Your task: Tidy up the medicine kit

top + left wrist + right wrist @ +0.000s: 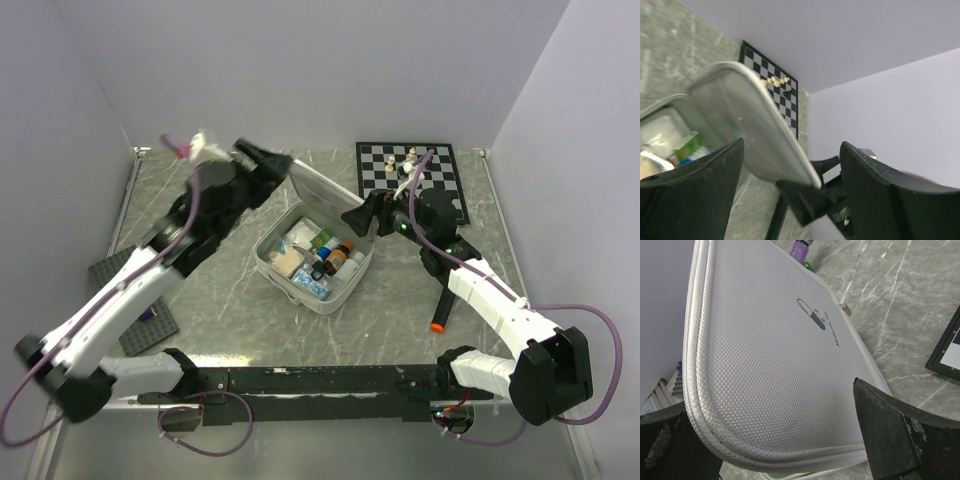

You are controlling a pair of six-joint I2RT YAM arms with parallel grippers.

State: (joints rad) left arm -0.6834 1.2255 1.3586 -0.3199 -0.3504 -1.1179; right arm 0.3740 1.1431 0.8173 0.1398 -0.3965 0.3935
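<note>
A: Left edge of the table (225, 320)?
B: Item one: a flat dark plate (148, 328), lying near the front left corner, partly under the left arm.

A: Left gripper (265, 160)?
B: Jaws well apart, nothing clamped between them. It sits just beside the far left corner of the raised lid (318, 188). I cannot tell whether it touches.

A: The medicine kit (288, 283)?
B: Item two: white zip case at the middle of the table, unzipped. The tray lies flat, packed with small bottles (340, 256) and packets. The lid stands tilted up on the far side, and the pill logo (811, 313) shows on its outer face.

A: Right gripper (363, 212)?
B: Jaws spread wide at the lid's right corner, with the lid's outer face lying across them. No pinch on it shows.

A: Further right?
B: Item three: a black marker with an orange tip (440, 303), towards the front right. Item four: a chessboard (440, 172) at the far right corner, carrying a few pieces (410, 158).
</note>
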